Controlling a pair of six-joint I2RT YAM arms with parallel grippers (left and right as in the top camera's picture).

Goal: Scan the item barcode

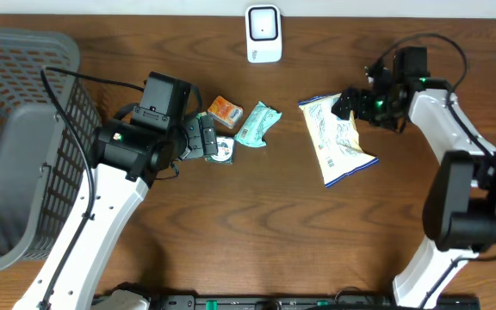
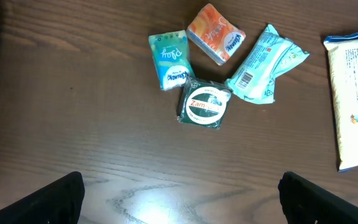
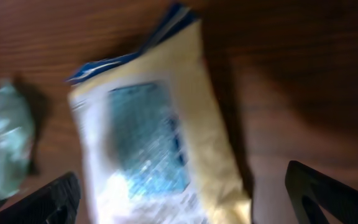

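Right tool (image 1: pixel 345 104) hangs wide open and empty at the top edge of the snack bag (image 1: pixel 337 139), which lies flat on the worktop (image 1: pixel 257 226); left tool (image 1: pixel 207 138), equally wide and empty, hovers by the square box (image 2: pixel 205 104).

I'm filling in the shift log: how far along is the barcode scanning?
Done: nothing shows as scanned. The white-and-yellow plastic snack bag lies flat on the brown wooden table by the right arm's fingers, which are open. In hand: nothing; the left arm's fingers hover open near the square green box. Left: lifting an item to the white scanner.
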